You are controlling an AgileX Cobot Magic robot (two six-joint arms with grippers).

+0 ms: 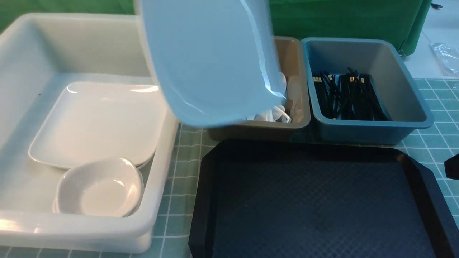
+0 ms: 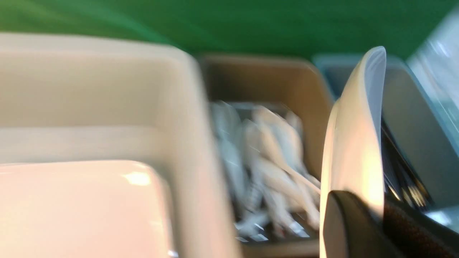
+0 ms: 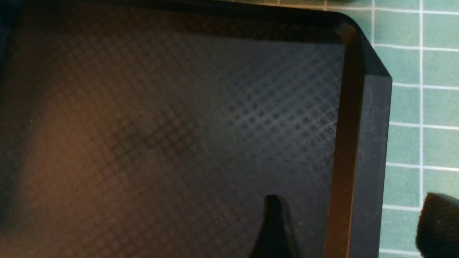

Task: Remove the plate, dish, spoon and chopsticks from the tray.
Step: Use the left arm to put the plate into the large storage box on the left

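Looks nearly finished, given the bare tray (image 1: 312, 204). Grips the plate (image 1: 211, 64) in the left pincer (image 2: 373, 218), tilted aloft near the white tub (image 1: 21, 89) (not yet lowered in). Holds the right pincer (image 3: 353, 204) spread and empty.

The left gripper (image 2: 373, 218) has a smooth, rounded matt-black finger (image 2: 346, 225); the right gripper (image 3: 353, 208) shows one tapered black finger (image 3: 274, 225) and a rough, grainy black pad (image 3: 439, 224)
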